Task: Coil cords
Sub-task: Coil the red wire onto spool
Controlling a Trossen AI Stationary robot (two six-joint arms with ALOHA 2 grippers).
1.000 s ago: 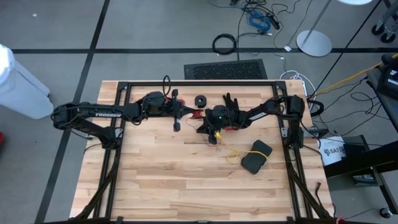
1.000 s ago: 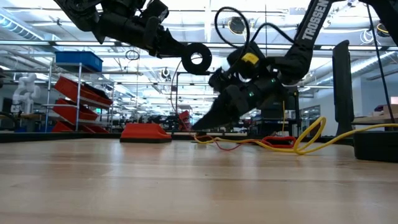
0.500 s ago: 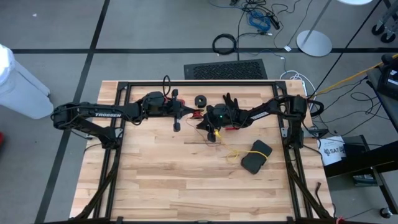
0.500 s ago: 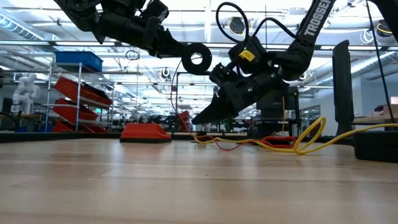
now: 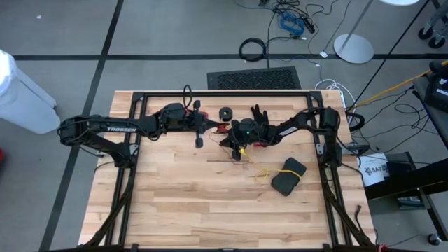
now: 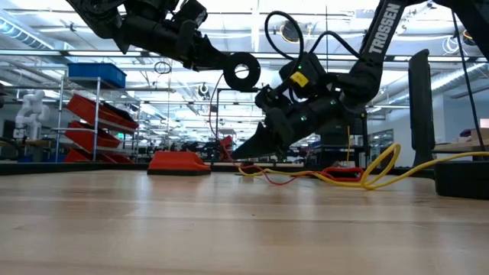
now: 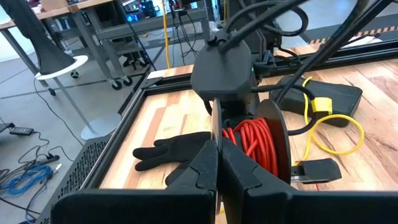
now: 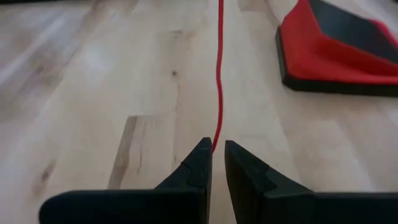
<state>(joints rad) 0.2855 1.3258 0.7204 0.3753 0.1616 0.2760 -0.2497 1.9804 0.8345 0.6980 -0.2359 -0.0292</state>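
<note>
My left gripper (image 7: 217, 163) is high over the table's far middle (image 5: 212, 129), shut on a black reel (image 6: 243, 72) wound with the red-orange cord (image 7: 252, 143). From the reel the cord hangs down (image 6: 213, 114) to the table. My right gripper (image 8: 217, 155) slants down beside it (image 6: 238, 153), tips just above the wood, shut on the red cord's straight run (image 8: 218, 74). The yellow cord (image 6: 382, 164) lies loose on the table to the right. A second black reel (image 5: 225, 113) rests flat near the far edge. My left gripper pinches the thin rim of the reel's flange (image 7: 216, 134) between its two fingers, coming nearly level from the table's left. The reel is lifted clear and stands on edge. My right gripper has the red cord (image 8: 216, 142) between its fingertips, slanting down from the right. The fingers lie along the cord, which runs straight ahead of them on the table.
A black glove (image 7: 174, 152) lies near the far edge behind the grippers. A black pouch (image 5: 288, 175) sits on the right with the yellow cord looping beside it. A red and black block (image 8: 336, 56) lies by the red cord. Bare wood (image 5: 182, 203) fills the near half.
My right gripper has rocked up a little and come back down, its tips now low over the table again by the red cord. The left gripper and the reel have kept still.
</note>
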